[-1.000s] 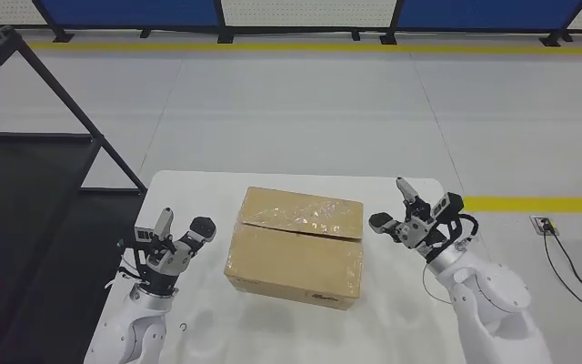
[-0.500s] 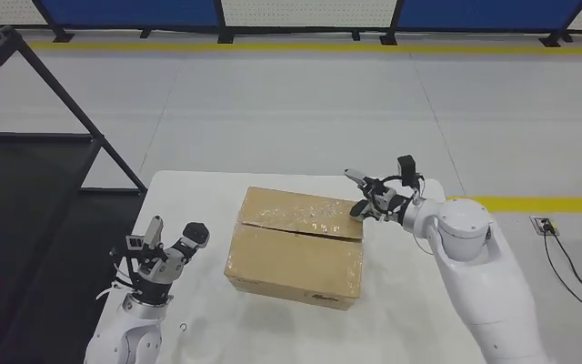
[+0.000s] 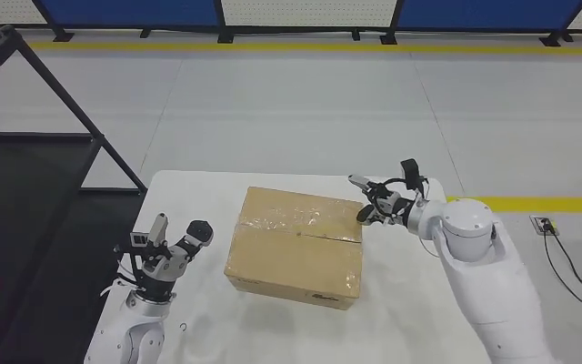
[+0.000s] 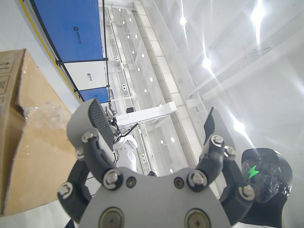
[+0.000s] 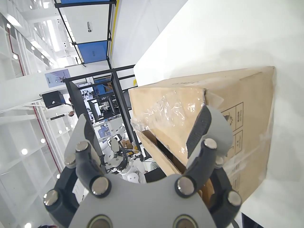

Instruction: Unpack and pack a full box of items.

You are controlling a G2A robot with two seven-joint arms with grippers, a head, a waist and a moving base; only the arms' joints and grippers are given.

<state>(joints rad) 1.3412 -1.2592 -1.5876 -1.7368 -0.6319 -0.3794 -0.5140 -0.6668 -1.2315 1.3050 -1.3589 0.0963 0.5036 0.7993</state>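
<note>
Brown cardboard box [image 3: 296, 250] sits mid-table on the white table [image 3: 200, 196], long side across, top flaps down. Seam [image 3: 300, 234] btw the two flaps runs lengthwise. Crinkled clear tape [image 3: 305, 217] covers the far flap. In R wrist view the box [image 5: 171, 100] shows a dark gap at the seam near its right end, where the flaps part slightly; the tape [image 5: 166, 112] hangs ragged over that gap.

R gripper [image 3: 362, 198] is at the box's far right corner, arm bent in from the table's right side. Jaws spread wide, nothing pinched. In its own wrist view the R gripper [image 5: 142, 117] has one ribbed pad [image 5: 198, 129] in front of the box's end corner and the other finger clear of the box, w/ the flap edge lying btw them. Can't tell if the pad touches cardboard.

L gripper [image 3: 182, 226] is left of the box, apart from it, near the table's left edge, fingers pointing up. Jaws spread wide, empty. L wrist view shows the L gripper [image 4: 153, 112] w/ ceiling lights btw the fingers, the box [image 4: 35, 131] beside it, and torn tape [image 4: 45, 115] at the box's top edge.

Beyond the table: black metal frame [image 3: 82, 146] to the left, yellow floor line [image 3: 273, 45] and blue wall panels [image 3: 127, 11] at the back.
</note>
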